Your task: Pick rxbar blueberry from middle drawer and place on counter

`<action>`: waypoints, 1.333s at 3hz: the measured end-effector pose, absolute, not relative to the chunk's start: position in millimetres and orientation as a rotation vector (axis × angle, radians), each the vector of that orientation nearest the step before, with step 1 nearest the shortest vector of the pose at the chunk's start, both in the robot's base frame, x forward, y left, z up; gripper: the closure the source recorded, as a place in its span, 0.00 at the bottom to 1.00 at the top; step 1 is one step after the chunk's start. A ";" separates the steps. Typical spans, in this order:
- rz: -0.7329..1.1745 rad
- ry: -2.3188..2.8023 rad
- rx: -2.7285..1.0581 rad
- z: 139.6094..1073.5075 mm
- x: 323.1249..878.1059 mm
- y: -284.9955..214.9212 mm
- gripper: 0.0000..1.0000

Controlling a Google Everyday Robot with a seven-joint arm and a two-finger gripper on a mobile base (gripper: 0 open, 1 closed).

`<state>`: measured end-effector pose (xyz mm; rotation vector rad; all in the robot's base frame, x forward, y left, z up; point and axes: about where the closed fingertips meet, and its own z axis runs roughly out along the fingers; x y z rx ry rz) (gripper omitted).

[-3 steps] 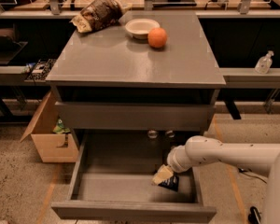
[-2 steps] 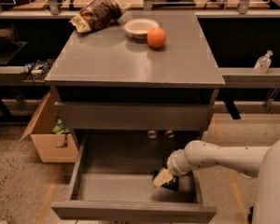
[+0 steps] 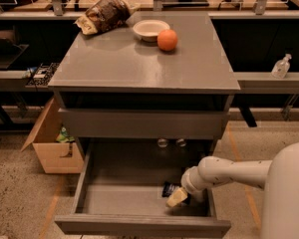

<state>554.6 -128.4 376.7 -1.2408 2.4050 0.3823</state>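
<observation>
Step in hand: you are at the pick; the bar is not yet lifted, and the placing on the bench comes after.
Gripper: the gripper [image 3: 177, 198] is down inside the open drawer [image 3: 139, 225], near its right front corner, tilted onto the drawer floor.
Gripper state: you cannot tell whether it is wide, narrow or holding anything.
Bar: the dark blue snack bar [image 3: 169, 187] lies flat on the drawer floor, touching or just beside the gripper tip on its far side; most of it is hidden by the gripper.
Bench: the grey top [image 3: 139, 63] of the cabinet carries a snack bag [image 3: 103, 15], a bowl [image 3: 150, 29] and an orange [image 3: 167, 40] along its back; the front half is bare.
Next move: you probably need to close the gripper on the bar, then raise it straight out past the drawer above before swinging up to the front of the bench.
</observation>
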 end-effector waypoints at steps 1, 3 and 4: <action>0.384 2.426 -1.258 364.6 547.2 -129.7 0.00; 0.398 2.435 -1.274 348.8 541.7 -126.7 0.42; 0.400 2.436 -1.275 351.7 541.5 -126.3 0.65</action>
